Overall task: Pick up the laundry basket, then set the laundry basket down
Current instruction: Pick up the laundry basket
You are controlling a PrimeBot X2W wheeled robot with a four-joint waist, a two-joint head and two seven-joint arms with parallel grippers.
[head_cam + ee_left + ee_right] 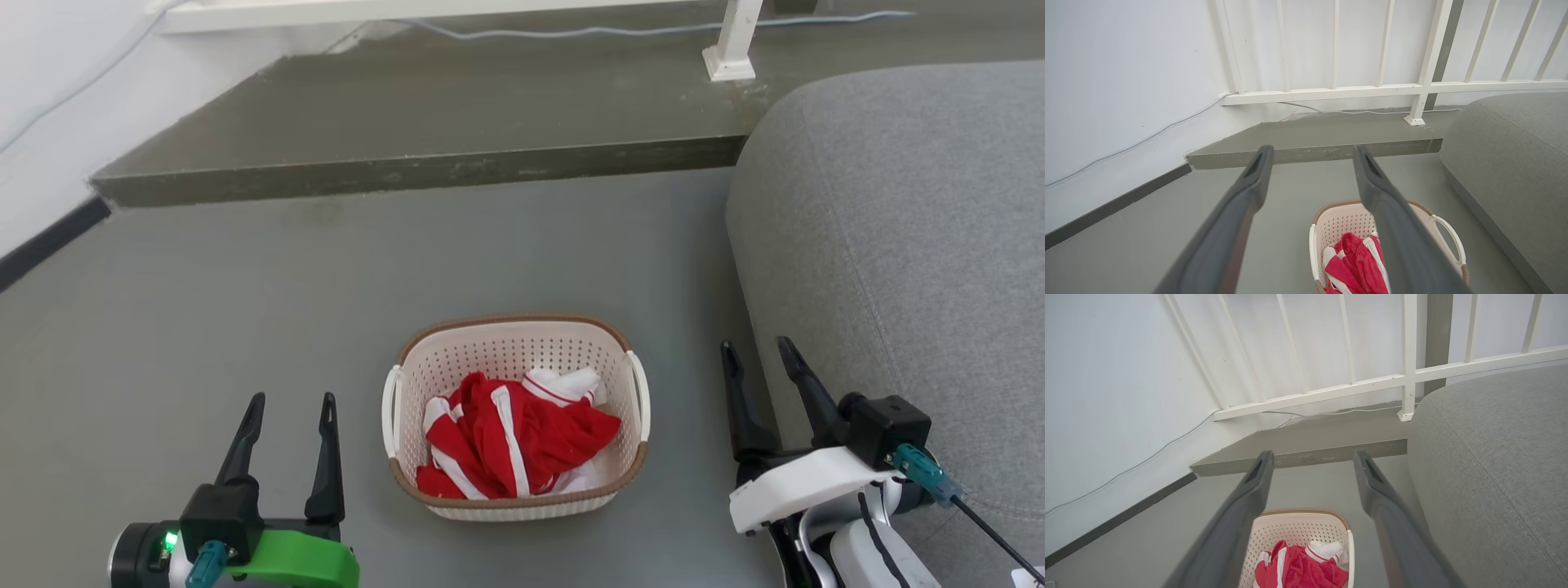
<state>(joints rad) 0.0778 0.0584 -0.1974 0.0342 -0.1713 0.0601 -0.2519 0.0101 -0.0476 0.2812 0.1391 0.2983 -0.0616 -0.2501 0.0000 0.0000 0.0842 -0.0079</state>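
Note:
The laundry basket point(506, 347) stands on the grey floor in the middle of the head view, cream-white and perforated, with a brown rim and a white handle on each side. Red and white clothing point(510, 441) lies crumpled inside it. My left gripper point(294, 400) is open to the basket's left, apart from it. To the basket's right my right gripper point(755, 347) is open too, close to the sofa. In the left wrist view the basket point(1339, 220) shows low between my fingers point(1249, 192). The right wrist view has the basket point(1294, 528) at the bottom.
A grey sofa point(898, 229) fills the right side. A raised concrete step point(424, 171) runs across behind the basket, with a white railing post point(735, 41) and a cable on it. A white wall with a dark baseboard point(49, 237) lies to the left.

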